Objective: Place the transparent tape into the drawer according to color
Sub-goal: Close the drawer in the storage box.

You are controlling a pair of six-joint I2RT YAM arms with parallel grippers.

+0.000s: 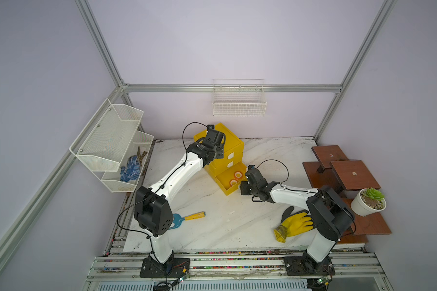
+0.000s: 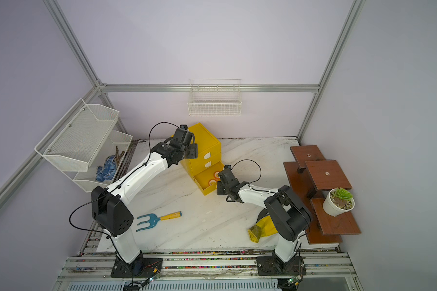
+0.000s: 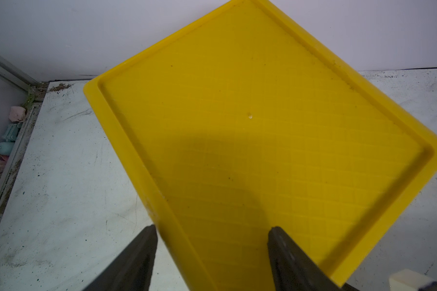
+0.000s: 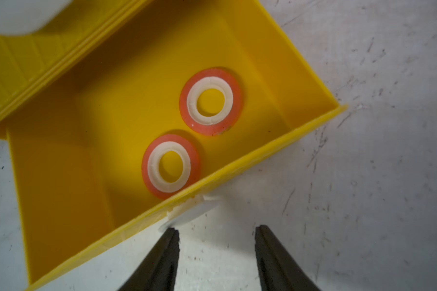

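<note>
Handle of open drawer: right wrist only | left tool, right tool parted

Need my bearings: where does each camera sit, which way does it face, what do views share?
Top views: high behind the arm bases, looking down on the table; left arm and right arm show.
Left wrist: above the yellow cabinet, facing its top; left pincer tips show.
Right wrist: by the open drawer, facing two red tape rings; right pincer tips show.
Shared: top and right wrist see the rings.
</note>
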